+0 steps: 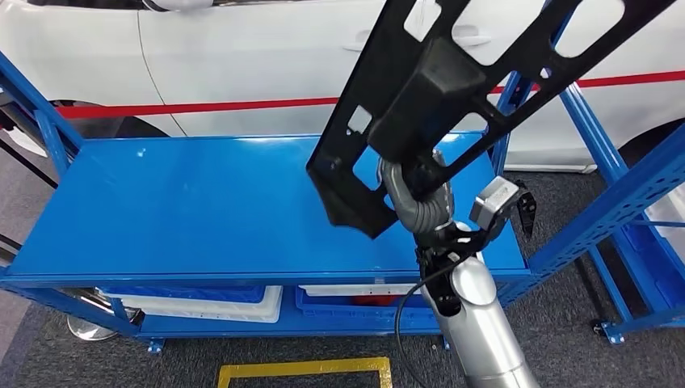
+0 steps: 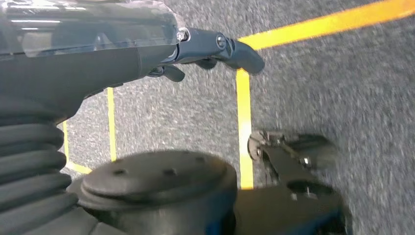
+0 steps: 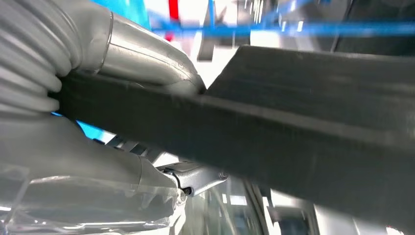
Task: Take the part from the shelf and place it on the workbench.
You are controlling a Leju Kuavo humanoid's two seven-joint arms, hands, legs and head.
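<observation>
- The part (image 1: 452,89), a long black plastic panel with cut-outs, hangs nearest the camera in the head view, running tilted from 1 o'clock down to the centre, its lower corner in the air above the blue surface with a clear gap.
- The white car (image 1: 242,56) stands across the frame at 12 o'clock, behind the blue frame, with a red stripe along its side.
- The bench (image 1: 202,210), a flat blue top on a blue frame, spreads from 9 o'clock to the centre; I judge this to be where the part should go.
- Blue shelf uprights (image 1: 622,202) rise at 3 o'clock, just beside the panel's upper end.
- The right hand (image 1: 416,194) holds the part from beneath near its lower end; the right wrist view shows the grey thumb (image 3: 147,58) pressed on the panel's edge.
- The left hand (image 2: 210,49) hangs over grey floor with yellow lines; its fingers (image 2: 244,56) hold nothing, and I cannot tell how wide they are.
- Risk: the grip sits far from the panel's middle, so the long free end could lever it round in the fingers, or catch the uprights while swinging over.
- Risk: lowered at this tilt, the corner would strike first and the panel could skid.
</observation>
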